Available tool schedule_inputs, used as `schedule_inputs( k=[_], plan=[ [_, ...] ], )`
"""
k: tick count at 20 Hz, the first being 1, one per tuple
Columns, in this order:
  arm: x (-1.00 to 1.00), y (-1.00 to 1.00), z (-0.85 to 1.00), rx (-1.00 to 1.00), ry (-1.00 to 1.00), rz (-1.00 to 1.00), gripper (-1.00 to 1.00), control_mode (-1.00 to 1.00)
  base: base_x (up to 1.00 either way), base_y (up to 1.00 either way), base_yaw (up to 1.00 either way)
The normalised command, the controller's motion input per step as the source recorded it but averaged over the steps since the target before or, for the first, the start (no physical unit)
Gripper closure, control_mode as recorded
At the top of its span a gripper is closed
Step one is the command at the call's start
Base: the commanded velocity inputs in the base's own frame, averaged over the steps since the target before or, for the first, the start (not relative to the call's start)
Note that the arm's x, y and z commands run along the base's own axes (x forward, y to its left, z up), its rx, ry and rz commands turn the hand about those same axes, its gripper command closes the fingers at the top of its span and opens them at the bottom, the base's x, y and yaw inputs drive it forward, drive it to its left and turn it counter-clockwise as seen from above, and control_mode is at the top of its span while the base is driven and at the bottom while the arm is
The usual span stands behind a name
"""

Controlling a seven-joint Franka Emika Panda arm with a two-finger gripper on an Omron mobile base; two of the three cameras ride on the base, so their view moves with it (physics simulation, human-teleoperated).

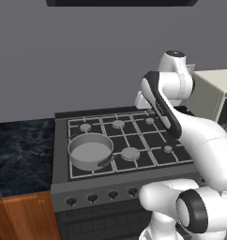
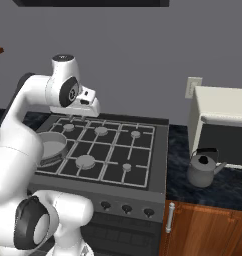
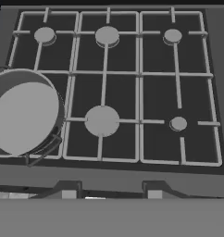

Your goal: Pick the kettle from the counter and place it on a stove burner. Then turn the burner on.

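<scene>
Five grey caps are showing under the pale grates of the black cooktop (image 3: 123, 92); the stove burner (image 3: 178, 123) is sitting at its front right. The gripper (image 2: 79, 118) is hanging over the cooktop's front, its fingers (image 3: 69, 194) standing apart and clasping nothing. The kettle (image 2: 203, 168) is resting upright on the counter (image 2: 179, 175), right of the stove and just before a white appliance (image 2: 223, 125). The saucepan (image 1: 90, 151) is occupying the front left burner. Knobs (image 2: 126, 208) are lining the stove's front.
</scene>
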Motion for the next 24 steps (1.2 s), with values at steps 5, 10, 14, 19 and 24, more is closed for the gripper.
schedule_inputs(
  k=[5, 10, 14, 19, 24],
  plan=[
    [-0.14, -0.06, -0.02, 0.0, -0.04, 0.0, -1.0, -1.0, 0.0, 0.0, 0.0],
    [-0.25, -0.2, -0.1, 0.0, -0.02, 0.0, -1.0, -1.0, 0.0, 0.0, 0.0],
    [-0.23, -0.26, -0.07, 0.01, -0.01, 0.0, -1.0, -1.0, 0.0, 0.0, 0.0],
    [-0.09, -0.38, -0.01, 0.01, 0.0, 0.0, -1.0, -1.0, 0.0, 0.0, 0.0],
    [-0.13, -0.42, -0.01, 0.0, -0.02, -0.04, -1.0, -1.0, 0.0, 0.0, 0.0]
  ],
)
